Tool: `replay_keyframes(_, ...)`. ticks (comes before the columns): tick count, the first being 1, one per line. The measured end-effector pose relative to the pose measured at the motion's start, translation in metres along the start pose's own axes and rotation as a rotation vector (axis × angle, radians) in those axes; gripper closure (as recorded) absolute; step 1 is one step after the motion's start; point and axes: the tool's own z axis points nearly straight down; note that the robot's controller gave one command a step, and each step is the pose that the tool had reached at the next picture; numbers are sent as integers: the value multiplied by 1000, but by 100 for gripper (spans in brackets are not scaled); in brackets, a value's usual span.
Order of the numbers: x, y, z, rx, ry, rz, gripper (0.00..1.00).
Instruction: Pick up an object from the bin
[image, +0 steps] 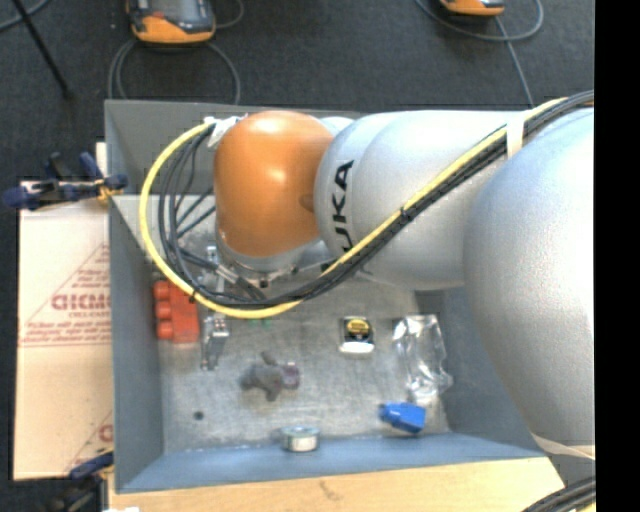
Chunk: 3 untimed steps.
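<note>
The gripper (212, 342) hangs low just right of the red block (175, 311), seemingly at the approach step; released or clenched, I cannot tell. Next it likely needs to centre over that block, the nearest thing.

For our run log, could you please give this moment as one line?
gripper: bin left | beside: red block | near: grey toy | grasp: unclear

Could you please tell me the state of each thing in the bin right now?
Red plastic block: against the wall at view left, beside the gripper.
Grey-purple lumpy figure: lying loose, mid-floor.
Small white-and-yellow case: lying flat.
Clear plastic wrapper: crumpled.
Blue plastic piece: lying near the front wall.
Round silver cap: flat, at the front wall.
</note>
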Motion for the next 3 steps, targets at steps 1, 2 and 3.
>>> replay_keyframes(1,48,-52,94,4,4,71,0)
replay_keyframes(2,41,-69,121,0,-10,-238,0)
replay_keyframes(3,35,-90,123,-2,-13,-240,0)
